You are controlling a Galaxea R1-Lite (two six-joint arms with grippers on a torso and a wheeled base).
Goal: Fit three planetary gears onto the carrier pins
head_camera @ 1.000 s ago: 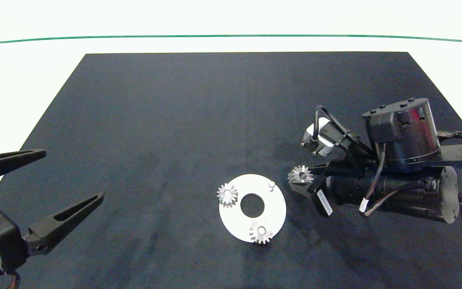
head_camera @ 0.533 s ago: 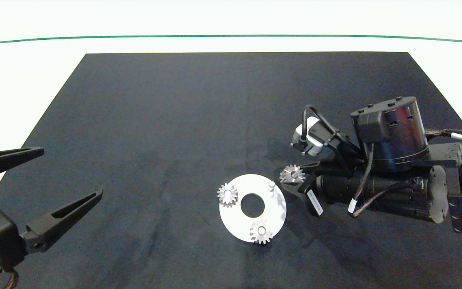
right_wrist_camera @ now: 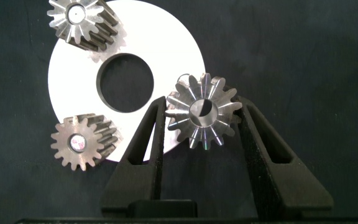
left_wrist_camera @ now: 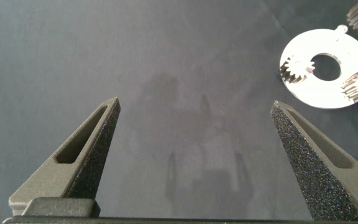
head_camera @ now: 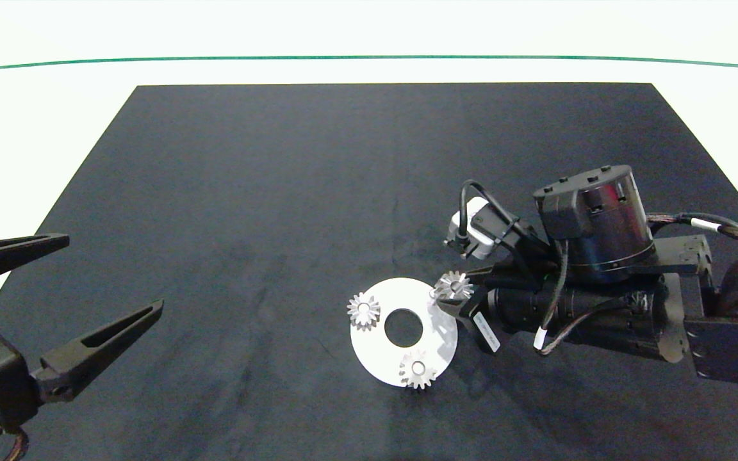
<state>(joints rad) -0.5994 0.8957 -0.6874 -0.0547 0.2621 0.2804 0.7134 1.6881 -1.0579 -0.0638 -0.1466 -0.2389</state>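
The white carrier disc [head_camera: 375, 358] lies on the mat's near middle. Two planetary gears sit on carrier pins, one [head_camera: 363, 311] at the disc's left rim and one [head_camera: 417, 370] at its near rim. My right gripper [head_camera: 453, 296] is shut on the third gear [head_camera: 453, 285], held above the disc's right rim. The free pin [head_camera: 434, 294] just peeks out at that gear's left edge. In the right wrist view the held gear [right_wrist_camera: 202, 115] sits between the fingers [right_wrist_camera: 148, 134] over the disc [right_wrist_camera: 166, 37], hiding that pin. My left gripper [head_camera: 116, 273] rests open far left.
A black mat [head_camera: 279, 192] covers the white table [head_camera: 55, 115], and a green line [head_camera: 369, 57] runs along the far side. The left wrist view shows the disc [left_wrist_camera: 316, 93] some way beyond the open left gripper [left_wrist_camera: 196, 104].
My right gripper has carried the third gear leftward, from beside the disc's right rim to above it at the free pin. The left arm has hardly moved.
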